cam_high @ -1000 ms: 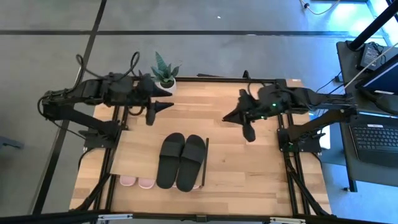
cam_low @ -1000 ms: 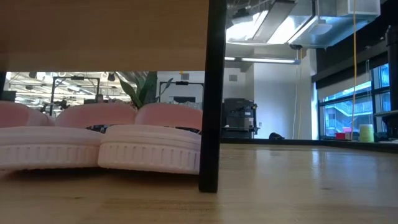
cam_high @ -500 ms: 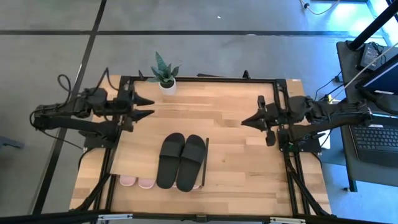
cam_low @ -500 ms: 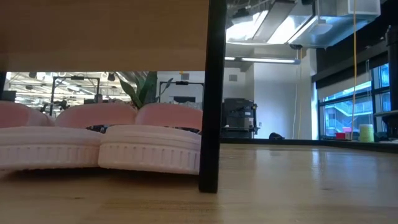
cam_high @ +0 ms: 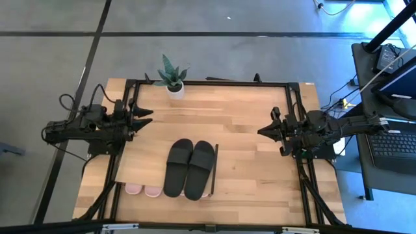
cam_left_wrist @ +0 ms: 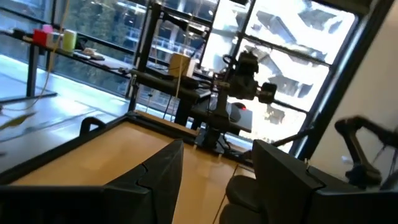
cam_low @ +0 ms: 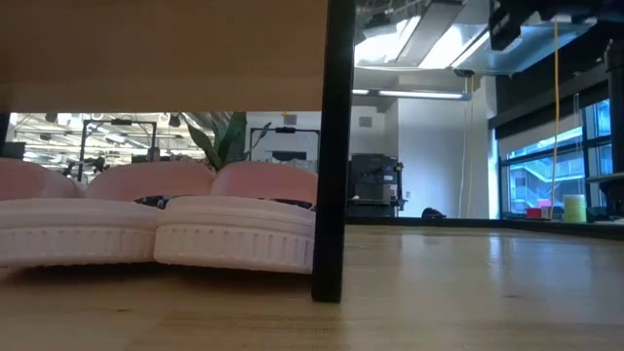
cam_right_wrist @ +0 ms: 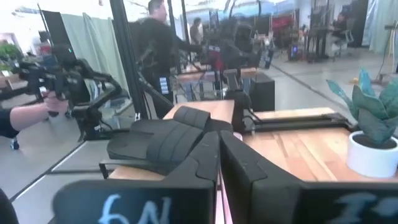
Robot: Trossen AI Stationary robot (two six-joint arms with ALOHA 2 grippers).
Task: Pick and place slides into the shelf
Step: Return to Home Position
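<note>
A pair of black slides (cam_high: 190, 168) lies sole-down, side by side, on the shelf's light-wood top board (cam_high: 146, 159); the right wrist view shows them (cam_right_wrist: 163, 140) too. Under the board, pale pink slides (cam_low: 234, 232) stand on the table, their ends peeking out at the near side (cam_high: 143, 190). My left gripper (cam_high: 147, 117) hangs open at the table's left side, pointing level toward the right, above and beyond the shelf's far left corner. My right gripper (cam_high: 261, 131) is shut at the right side, pointing level toward the left. Neither gripper holds anything.
A potted plant (cam_high: 172, 79) stands at the table's far edge, left of centre. The shelf's black end post (cam_low: 332, 146) rises right of the slides. Bare tabletop (cam_high: 250, 175) spreads right of the shelf. People stand in the room beyond (cam_right_wrist: 155, 37).
Both arms have drawn back and sunk: the left gripper toward the table's left edge, the right gripper toward the right edge. Each has tipped up from slanting downward to level. The slides and the shelf have stayed where they were.
</note>
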